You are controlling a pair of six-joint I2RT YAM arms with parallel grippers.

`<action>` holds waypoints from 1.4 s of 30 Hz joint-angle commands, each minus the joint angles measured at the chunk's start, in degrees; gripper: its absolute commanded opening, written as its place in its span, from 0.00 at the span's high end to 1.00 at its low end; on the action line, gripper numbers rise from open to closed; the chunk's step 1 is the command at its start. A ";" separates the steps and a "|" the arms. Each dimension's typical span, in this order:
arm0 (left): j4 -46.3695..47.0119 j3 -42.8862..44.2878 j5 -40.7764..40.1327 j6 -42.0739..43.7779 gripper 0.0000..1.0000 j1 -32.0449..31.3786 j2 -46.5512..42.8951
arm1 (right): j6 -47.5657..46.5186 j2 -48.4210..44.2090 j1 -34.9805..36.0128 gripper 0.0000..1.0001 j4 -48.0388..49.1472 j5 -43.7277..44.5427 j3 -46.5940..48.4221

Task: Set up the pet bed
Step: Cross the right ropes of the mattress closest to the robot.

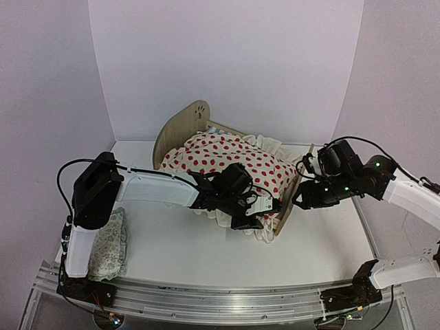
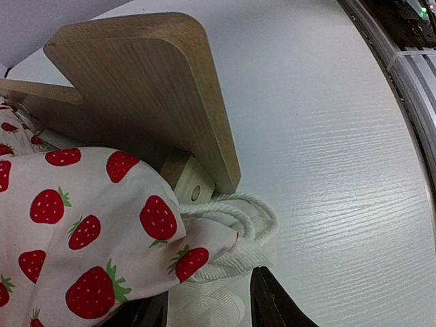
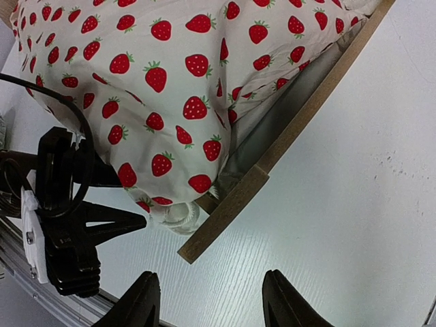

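The pet bed (image 1: 180, 129) stands mid-table, its plywood headboard with the paw cutout at the back left and its footboard (image 1: 291, 198) at the front right. A cream strawberry-print blanket (image 1: 227, 159) covers it and hides the mattress. My left gripper (image 1: 267, 208) is at the bed's near corner by the footboard (image 2: 157, 88), open, with the blanket's white ruffle (image 2: 238, 228) lying loosely between its fingers (image 2: 272, 300). My right gripper (image 1: 301, 196) hovers open over bare table just outside the footboard (image 3: 286, 133), holding nothing. The right wrist view also shows the left gripper (image 3: 126, 201).
A small pale green-patterned pillow (image 1: 110, 244) lies on the table at the front left, beside the left arm's base. White walls close in the back and sides. A metal rail (image 1: 220, 302) runs along the near edge.
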 commanded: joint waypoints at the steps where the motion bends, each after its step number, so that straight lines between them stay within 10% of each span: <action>1: 4.53 2.58 -2.48 -0.25 0.57 -0.01 -3.00 | -0.63 -1.47 0.13 0.47 -0.22 0.71 -0.77; 42: 1.46 1.37 -6.76 5.00 0.53 0.72 -2.62 | -0.75 6.36 0.13 0.44 -0.13 -1.29 3.26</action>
